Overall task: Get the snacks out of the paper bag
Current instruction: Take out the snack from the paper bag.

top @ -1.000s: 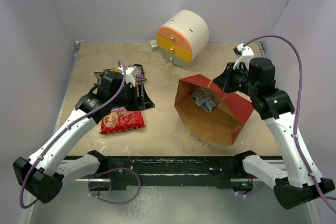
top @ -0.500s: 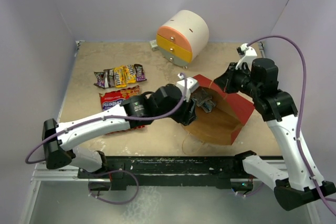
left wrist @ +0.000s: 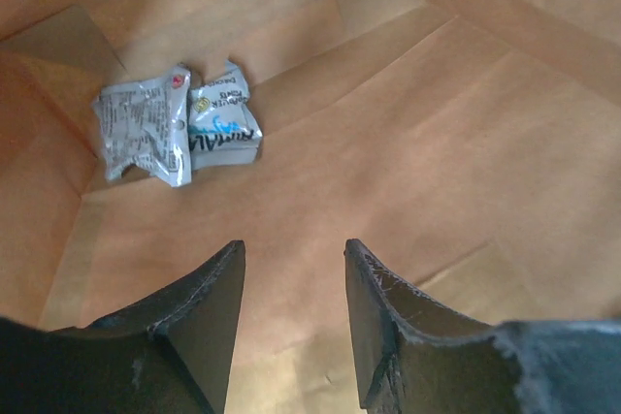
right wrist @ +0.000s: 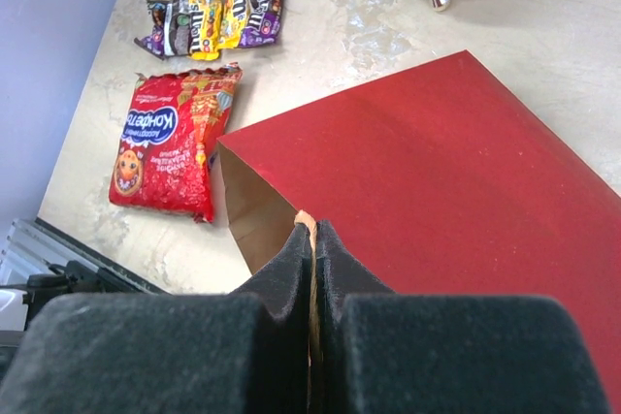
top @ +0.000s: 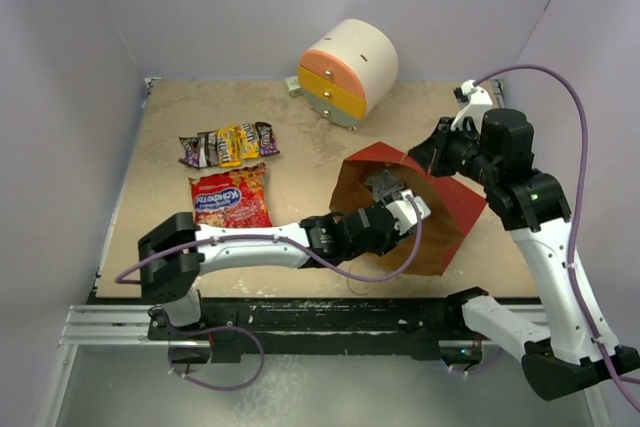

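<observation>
The paper bag (top: pixel 456 199), red outside and brown inside, lies on its side with its mouth toward the left. My right gripper (right wrist: pixel 312 230) is shut on its thin string handle (right wrist: pixel 305 217) at the top rim and holds the mouth up. My left gripper (left wrist: pixel 293 244) is inside the bag, open, with nothing between its fingers. Two crinkly silver-grey foil packets (left wrist: pixel 179 128) lie deep in the bag, ahead and left of the fingertips. A red crisp packet (top: pixel 231 197) and a row of small candy packets (top: pixel 228 144) lie on the table to the left.
A round white cabinet (top: pixel 350 69) with orange-yellow drawers stands at the back, just behind the bag. The left arm (top: pixel 260 243) stretches low across the table's front from the left base to the bag's mouth. Walls close in the table on three sides.
The left arm swung from the snacks on the left across to the bag and reached into its mouth; its jaws narrowed a little. The right gripper kept hold of the handle.
</observation>
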Robot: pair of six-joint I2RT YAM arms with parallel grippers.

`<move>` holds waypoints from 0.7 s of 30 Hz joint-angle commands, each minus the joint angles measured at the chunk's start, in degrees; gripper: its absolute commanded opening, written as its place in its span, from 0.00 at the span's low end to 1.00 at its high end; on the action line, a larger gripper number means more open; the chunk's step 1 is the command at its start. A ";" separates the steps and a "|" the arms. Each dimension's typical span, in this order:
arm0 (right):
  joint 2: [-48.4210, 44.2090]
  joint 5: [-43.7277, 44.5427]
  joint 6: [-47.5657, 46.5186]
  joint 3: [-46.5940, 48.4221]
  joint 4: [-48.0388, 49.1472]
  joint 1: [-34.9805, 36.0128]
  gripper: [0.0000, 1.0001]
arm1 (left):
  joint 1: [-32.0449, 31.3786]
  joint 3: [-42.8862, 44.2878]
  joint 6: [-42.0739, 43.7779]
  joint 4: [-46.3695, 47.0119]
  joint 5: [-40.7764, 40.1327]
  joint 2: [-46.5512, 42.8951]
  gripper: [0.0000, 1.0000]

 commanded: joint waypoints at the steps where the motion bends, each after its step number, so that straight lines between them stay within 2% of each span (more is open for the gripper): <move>1: 1.26 -1.06 -1.32 3.90 -0.75 0.14 0.00 | -0.01 0.85 9.54 12.84 -4.73 3.79 0.50; 8: 3.17 -1.38 -3.02 7.48 -3.75 0.12 0.00 | 1.41 1.38 15.81 21.48 -7.52 13.00 0.51; 13: 5.33 -1.76 -4.07 10.25 -6.22 0.12 0.00 | 4.28 3.99 17.94 24.43 -8.02 19.25 0.58; 21: 5.53 -1.94 -4.17 10.77 -7.86 0.12 0.00 | 7.96 11.01 18.74 23.99 -6.99 25.52 0.59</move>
